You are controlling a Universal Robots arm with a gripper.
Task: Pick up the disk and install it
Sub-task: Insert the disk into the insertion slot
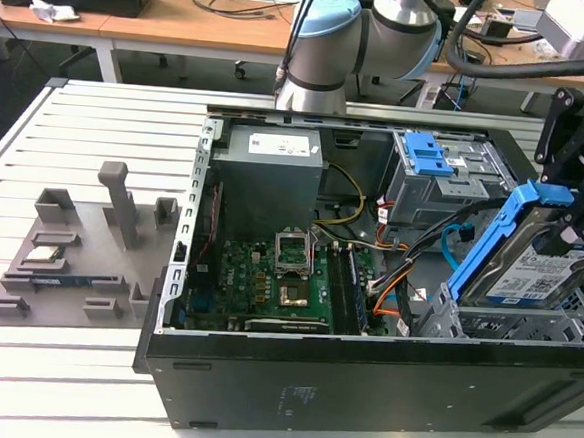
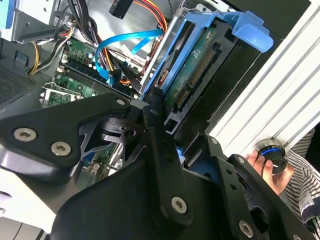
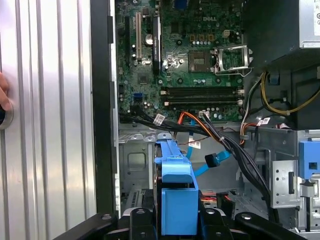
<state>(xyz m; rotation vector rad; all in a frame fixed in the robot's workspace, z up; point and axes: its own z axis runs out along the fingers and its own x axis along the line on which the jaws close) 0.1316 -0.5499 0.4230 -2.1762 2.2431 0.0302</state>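
The gripper (image 1: 571, 213) is clamping the disk (image 1: 541, 267) by its stiff blue bracket above the computer case (image 1: 361, 384); heavy, rigid load.

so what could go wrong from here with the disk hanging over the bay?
1. The disk sits tilted in the gripper above the drive cage; it may jam on entry.
2. The blue data cable and black cable bundle lie close by and could get pinched.
3. A person's hand rests near the case.

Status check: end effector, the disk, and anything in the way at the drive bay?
End effector shut on the disk. Disk tilted, lower end at the drive cage, not seated. Blue cable and black cable bundle beside the cage.
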